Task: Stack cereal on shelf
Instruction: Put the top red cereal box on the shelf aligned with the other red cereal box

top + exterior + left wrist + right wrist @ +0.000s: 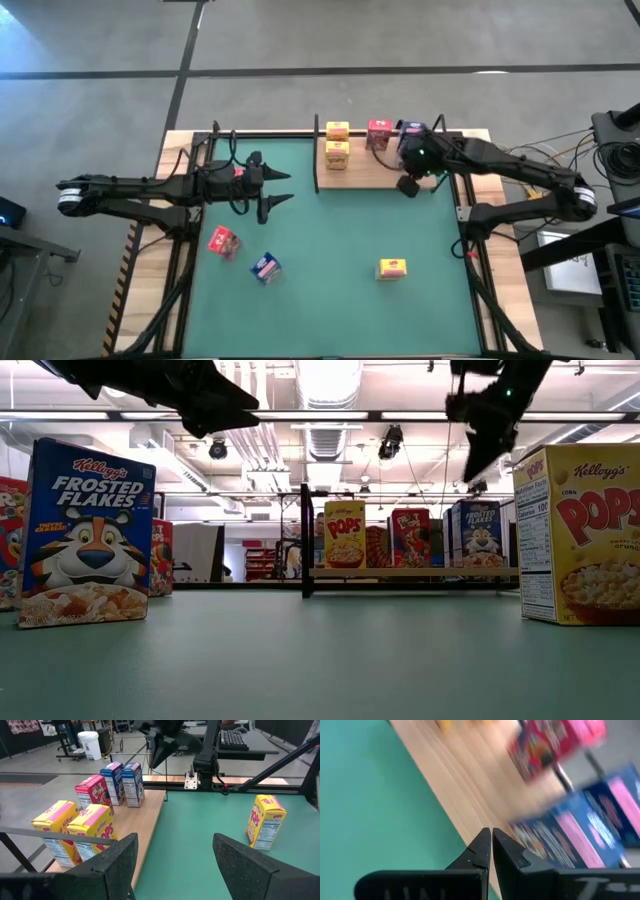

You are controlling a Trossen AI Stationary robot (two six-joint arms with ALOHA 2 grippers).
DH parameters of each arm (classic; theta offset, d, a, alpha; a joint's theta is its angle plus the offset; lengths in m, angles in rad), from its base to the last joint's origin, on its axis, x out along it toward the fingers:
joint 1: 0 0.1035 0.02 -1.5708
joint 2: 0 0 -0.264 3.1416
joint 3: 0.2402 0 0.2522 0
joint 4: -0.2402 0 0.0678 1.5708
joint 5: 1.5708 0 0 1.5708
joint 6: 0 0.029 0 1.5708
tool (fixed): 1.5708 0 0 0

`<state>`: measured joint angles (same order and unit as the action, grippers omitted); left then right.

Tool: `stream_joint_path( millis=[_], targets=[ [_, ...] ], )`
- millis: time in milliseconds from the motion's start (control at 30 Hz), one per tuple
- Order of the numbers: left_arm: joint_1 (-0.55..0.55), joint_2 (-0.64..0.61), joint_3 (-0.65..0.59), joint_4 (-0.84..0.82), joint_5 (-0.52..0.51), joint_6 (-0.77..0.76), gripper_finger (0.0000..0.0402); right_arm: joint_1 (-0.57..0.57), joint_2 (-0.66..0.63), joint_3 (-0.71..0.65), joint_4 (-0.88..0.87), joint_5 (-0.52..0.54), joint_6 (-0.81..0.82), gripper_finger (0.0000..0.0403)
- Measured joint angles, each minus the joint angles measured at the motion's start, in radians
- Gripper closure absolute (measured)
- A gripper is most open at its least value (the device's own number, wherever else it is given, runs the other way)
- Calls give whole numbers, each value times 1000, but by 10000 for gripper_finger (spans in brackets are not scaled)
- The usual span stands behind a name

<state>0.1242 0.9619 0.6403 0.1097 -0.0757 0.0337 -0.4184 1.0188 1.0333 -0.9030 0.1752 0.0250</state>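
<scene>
I see the shelf [372,170], a light-wood board with thin black corner posts, at the far edge of my green table mat [330,260]. On it stand two yellow cereal boxes [337,142], a red box [379,134] and two blue boxes [124,782] side by side. Four boxes lie loose on the mat: two red ones [224,242], a blue one [265,267] and a yellow one [392,268].

My right gripper [491,836] hangs above the shelf near the blue boxes, fingers pressed together, holding nothing. My left gripper [277,189] waits over the mat's left side, fingers spread wide and empty.

From above, the right arm covers the blue boxes. The right wrist view is blurred, so the box print there is unreadable.
</scene>
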Motion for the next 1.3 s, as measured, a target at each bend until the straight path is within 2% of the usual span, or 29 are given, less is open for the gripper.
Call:
stream_joint_path(
  millis=[433,500,600,700,800,900,1033,1300],
  targets=[
    [-1,0,2,-76,-19,-163,161,245,-188,-323,643,-1,-79,394],
    [-1,0,20,-165,-79,-218,161,266,-201,-348,695,-1,-88,394],
    [-1,0,77,-379,-248,-340,161,291,-208,-362,740,-1,-96,394],
    [0,18,157,-691,-459,-517,161,304,-206,-362,768,-1,-109,394],
    [4,61,247,-977,-571,-686,161,310,-198,-355,773,0,-116,394],
    [15,117,308,-1152,-586,-774,161,310,-198,-355,781,-1,-126,394],
    [47,181,349,-1245,-583,-795,161,310,-198,-355,781,0,-129,394],
    [166,238,350,-1285,-414,-731,161,310,-198,-358,781,0,-130,394]
  ],
)
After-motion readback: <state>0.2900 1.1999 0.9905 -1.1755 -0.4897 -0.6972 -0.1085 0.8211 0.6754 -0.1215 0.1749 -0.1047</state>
